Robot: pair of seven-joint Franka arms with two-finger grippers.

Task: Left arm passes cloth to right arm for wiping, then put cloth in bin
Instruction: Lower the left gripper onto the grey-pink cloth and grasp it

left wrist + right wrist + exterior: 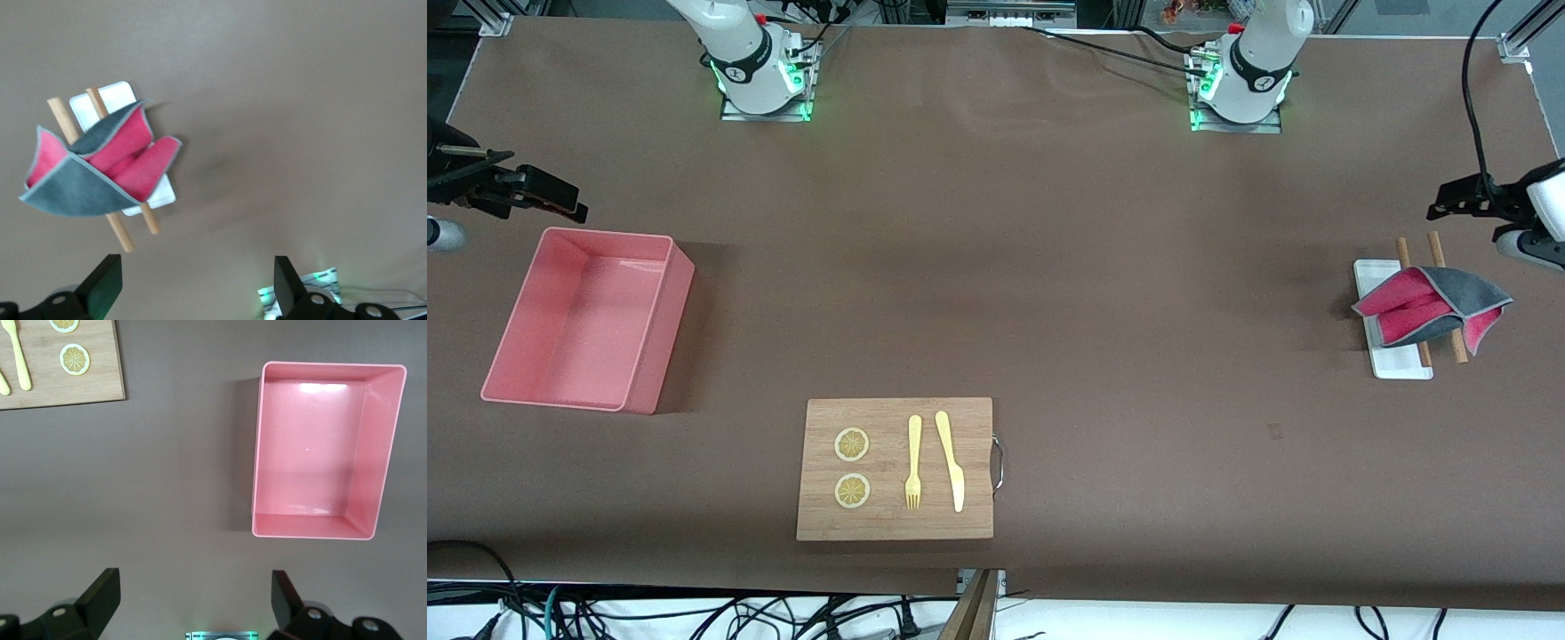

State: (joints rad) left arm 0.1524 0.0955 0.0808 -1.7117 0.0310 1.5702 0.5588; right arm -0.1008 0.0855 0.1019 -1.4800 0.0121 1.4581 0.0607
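Note:
The cloth (1432, 307), dark grey and magenta-red, lies crumpled over two wooden sticks (1458, 342) on a small white tray (1400, 364) at the left arm's end of the table. It also shows in the left wrist view (100, 167). My left gripper (1449, 203) hangs open and empty over bare table beside the cloth, its fingers wide apart in the left wrist view (197, 287). The salmon-pink bin (578, 329) stands empty at the right arm's end and shows in the right wrist view (320, 453). My right gripper (560, 200) hangs open and empty over bare table beside the bin (193, 600).
A wooden cutting board (894, 520) lies near the table's front edge, between the bin and the cloth, with two lemon slices (852, 444), a yellow fork (913, 462) and a yellow knife (950, 458) on it. Its corner shows in the right wrist view (67, 387).

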